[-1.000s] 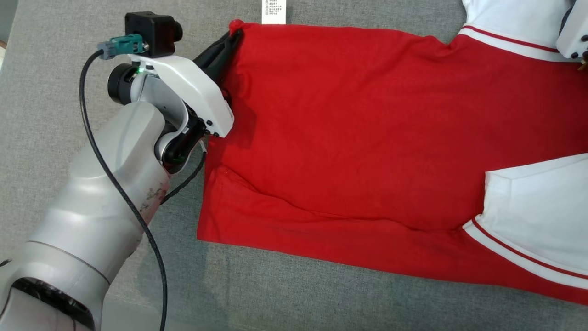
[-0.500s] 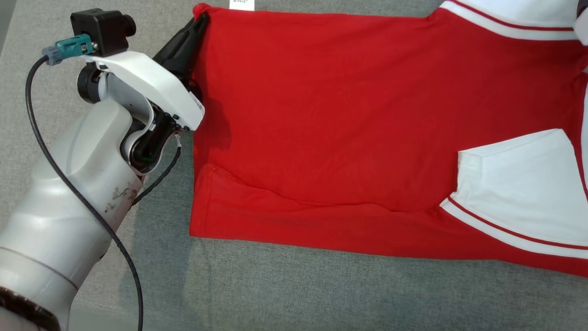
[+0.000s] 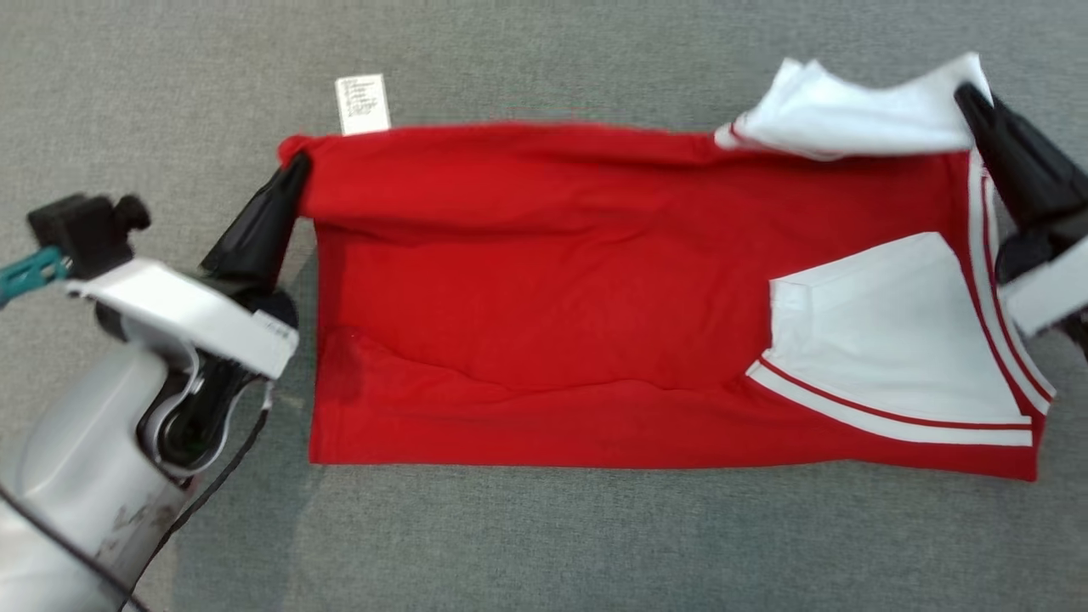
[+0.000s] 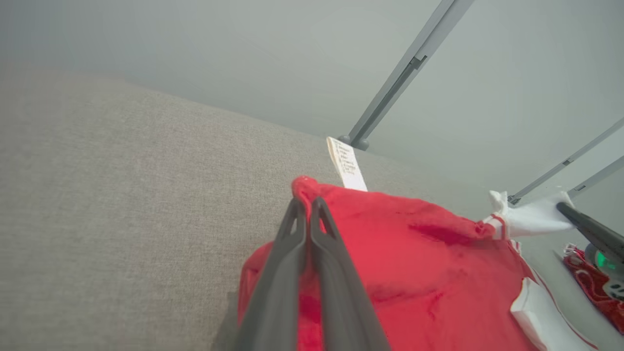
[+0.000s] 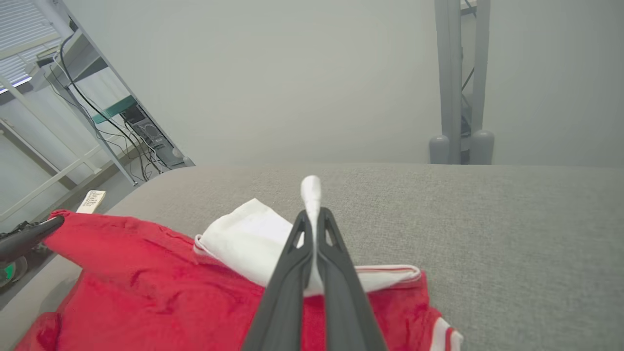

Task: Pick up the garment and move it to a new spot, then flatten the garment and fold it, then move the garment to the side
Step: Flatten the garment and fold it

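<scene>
On grey padded surface point(image 3: 544, 544): red garment point(image 3: 544, 340) spread, far edge raised. Soft, light, limp; sags between holds, so take at corners. Left gripper point(image 3: 296, 166) clamped on far hem corner point(image 3: 297, 146), right gripper point(image 3: 967, 95) clamped on white sleeve point(image 3: 850, 119). Since one second ago: camera shifted back; far edge lifted.

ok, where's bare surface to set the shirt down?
Free: the wide band of gray surface beyond the shirt's far edge, past the label, and the strip in front of its near hem. Crowded: the shirt's left end at the left gripper, and its right end at the right gripper.
</scene>
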Tool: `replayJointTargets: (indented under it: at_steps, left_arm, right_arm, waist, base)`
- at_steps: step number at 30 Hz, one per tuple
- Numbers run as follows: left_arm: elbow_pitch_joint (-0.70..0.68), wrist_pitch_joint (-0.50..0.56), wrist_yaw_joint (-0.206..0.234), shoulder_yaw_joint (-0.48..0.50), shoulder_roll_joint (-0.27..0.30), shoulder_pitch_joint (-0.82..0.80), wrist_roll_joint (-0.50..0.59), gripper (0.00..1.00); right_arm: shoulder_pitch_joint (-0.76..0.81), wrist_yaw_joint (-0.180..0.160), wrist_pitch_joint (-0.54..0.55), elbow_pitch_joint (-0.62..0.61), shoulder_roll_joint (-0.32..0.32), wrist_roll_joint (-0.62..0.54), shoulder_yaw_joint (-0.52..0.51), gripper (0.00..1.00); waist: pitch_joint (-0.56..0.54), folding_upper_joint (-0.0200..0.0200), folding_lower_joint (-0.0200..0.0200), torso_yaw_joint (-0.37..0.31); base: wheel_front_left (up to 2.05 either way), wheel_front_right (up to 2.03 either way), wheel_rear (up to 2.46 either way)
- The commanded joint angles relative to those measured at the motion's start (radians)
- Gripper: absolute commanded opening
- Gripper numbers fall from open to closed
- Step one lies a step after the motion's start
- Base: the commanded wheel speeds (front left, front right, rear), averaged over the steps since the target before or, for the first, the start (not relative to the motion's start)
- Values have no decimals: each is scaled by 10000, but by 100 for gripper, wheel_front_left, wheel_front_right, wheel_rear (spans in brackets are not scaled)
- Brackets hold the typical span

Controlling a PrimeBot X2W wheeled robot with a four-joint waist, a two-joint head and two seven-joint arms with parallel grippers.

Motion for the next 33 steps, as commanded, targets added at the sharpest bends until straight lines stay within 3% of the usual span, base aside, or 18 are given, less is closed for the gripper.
replayJointTargets:
  at_steps: [1,8,17,18,19,20,21,22,27,33]
  left_arm:
    - [-378,-50,91,518,226,606,242,0]
    - [-1386,-49,316,1459,346,2346,422,0]
    - [-1563,-51,604,1352,251,3358,684,0]
    - [-1478,-29,640,1301,214,3400,701,7]
    - [-1395,-27,673,1275,192,3427,731,31]
    - [-1297,-31,733,1261,165,3425,769,71]
    - [-1215,-34,781,1210,177,3419,878,100]
    - [-1135,-35,858,1194,164,3419,967,100]
    - [-1286,-47,1573,2349,-174,3593,2242,100]
    - [-2588,-50,2095,5128,-1347,4457,4750,100]
  right_arm:
    - [953,-2,-32,-505,20,67,-357,0]
    - [3651,-2,86,-1802,778,-175,-1664,0]
    - [5949,-2,807,-2582,2436,-1089,-3193,0]
    - [6057,-2,905,-2594,2580,-1204,-3288,0]
    - [6126,-2,995,-2583,2754,-1276,-3355,0]
    - [6150,-2,1035,-2597,2913,-1417,-3413,20]
    - [6157,-2,1086,-2594,3058,-1529,-3456,50]
    - [6174,-2,1073,-2564,3207,-1646,-3519,100]
    - [6043,-2,486,-2476,3660,-2702,-4110,100]
    - [5675,-4,-831,-2253,4209,-4586,-5003,100]
  waist:
    - [-149,0,0,-197]
    - [-275,0,0,-477]
    - [-359,0,0,-705]
    - [-365,0,0,-725]
    - [-383,0,0,-748]
    - [-395,0,0,-769]
    - [-420,0,0,-798]
    - [-455,0,0,-826]
    - [-688,0,0,-876]
    - [-1116,0,0,-955]
  base:
    - [0,0,0]
    - [0,0,0]
    - [0,0,0]
    - [0,0,0]
    - [0,0,0]
    - [0,0,0]
    - [0,0,0]
    - [0,0,0]
    - [0,0,0]
    - [0,0,0]
